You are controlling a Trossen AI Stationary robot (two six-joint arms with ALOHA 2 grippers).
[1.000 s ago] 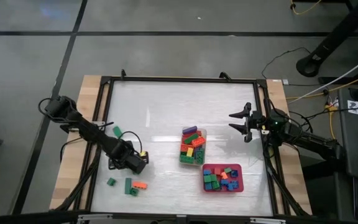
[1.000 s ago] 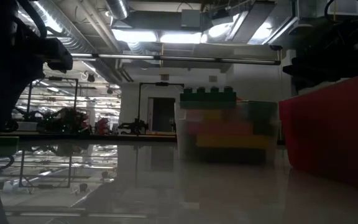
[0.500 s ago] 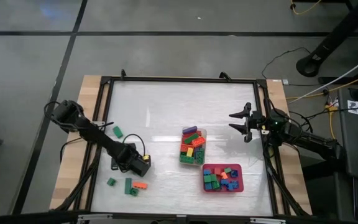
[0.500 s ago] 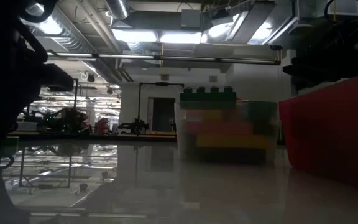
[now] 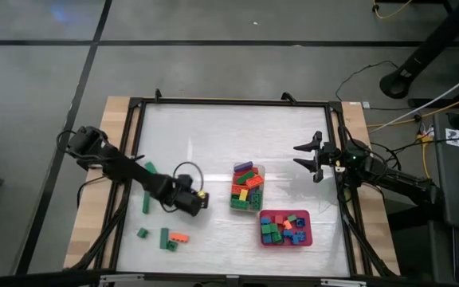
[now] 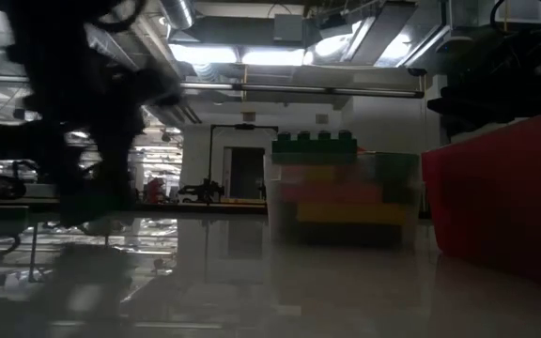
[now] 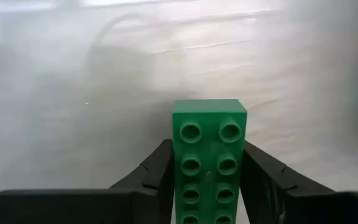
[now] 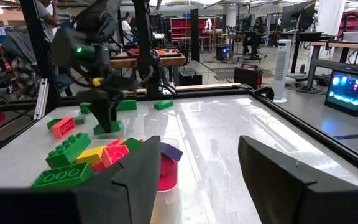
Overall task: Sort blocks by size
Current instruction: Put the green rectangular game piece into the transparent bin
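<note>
My left gripper (image 5: 196,202) is left of the clear tub (image 5: 260,177) and shut on a long green block (image 7: 208,137) with two rows of studs. From the right wrist view that block (image 8: 107,128) hangs below the gripper, low over the table. The tub holds several long blocks. The red tray (image 5: 308,229) holds several short ones. Loose blocks lie at the near left: a green bar (image 5: 146,199), two green ones (image 5: 143,233) (image 5: 166,238) and an orange one (image 5: 180,237). My right gripper (image 5: 297,156) waits open at the table's right edge. My left gripper pinches the green block's two long sides (image 7: 176,171) between its two fingers (image 7: 159,171), studs facing the wrist camera. The fingers slant steeply down and run along the block, whose free end (image 7: 208,109) sticks out beyond them. Whether it touches the table I cannot tell.
One more green block (image 5: 149,168) lies beside the left arm's forearm. Bare table stretches across the far half and between the tub and the left gripper. A black frame (image 5: 229,101) runs round the table. In the low view the left arm (image 6: 92,122) is a dark blur.
My left gripper has moved toward the table's right edge, toward the clear tub, and its wrist has rolled. The green bar on the table behind it now lies uncovered. My right arm has kept still.
</note>
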